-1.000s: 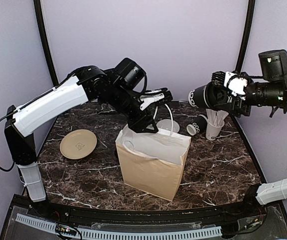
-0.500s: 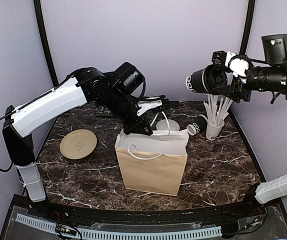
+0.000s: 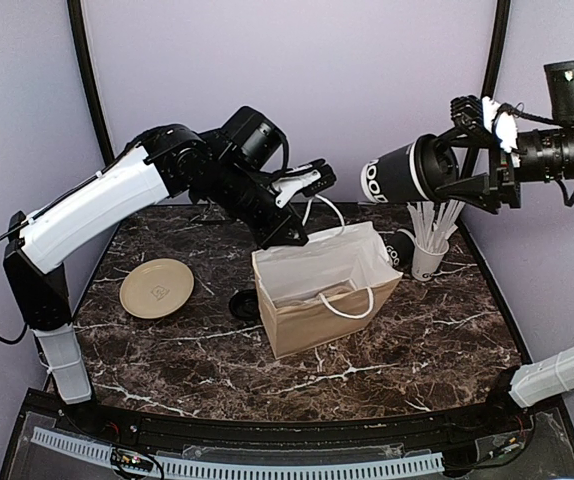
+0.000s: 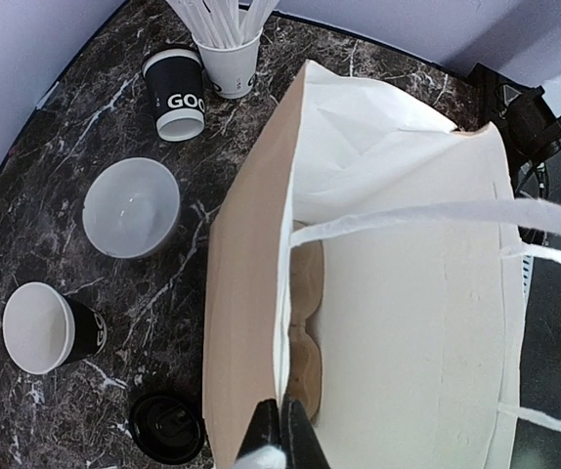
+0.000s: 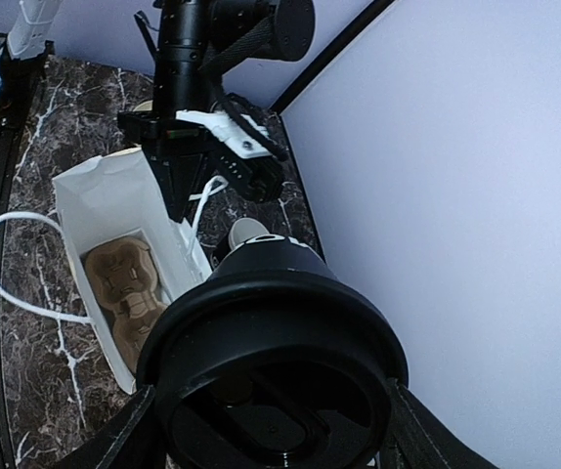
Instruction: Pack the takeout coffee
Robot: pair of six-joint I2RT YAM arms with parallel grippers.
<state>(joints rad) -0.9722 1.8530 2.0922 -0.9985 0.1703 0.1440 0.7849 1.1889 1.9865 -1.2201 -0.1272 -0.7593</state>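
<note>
A lidded black takeout coffee cup [image 3: 392,175] hangs on its side high over the table's right, my right gripper [image 3: 459,170] shut on it. In the right wrist view its black dome lid [image 5: 276,386] fills the space between the fingers [image 5: 122,435]. A brown paper bag [image 3: 329,290] stands tilted, mouth open, with a cardboard carrier [image 4: 307,327] inside. My left gripper [image 3: 287,236] is shut on the bag's back rim [image 4: 282,445]. A second black cup [image 4: 175,93] lies by the straws. A third, lidless one [image 4: 51,327] stands upright.
A white cup of wrapped straws [image 3: 429,250] stands at the back right. A low white bowl [image 4: 131,207] sits behind the bag. A loose black lid [image 3: 244,306] lies left of the bag, and a tan plate [image 3: 156,288] sits further left.
My left gripper closed on the bag's rim, and the bag shifted back and right, tilting with its mouth open. My right gripper lifted the cup higher.
</note>
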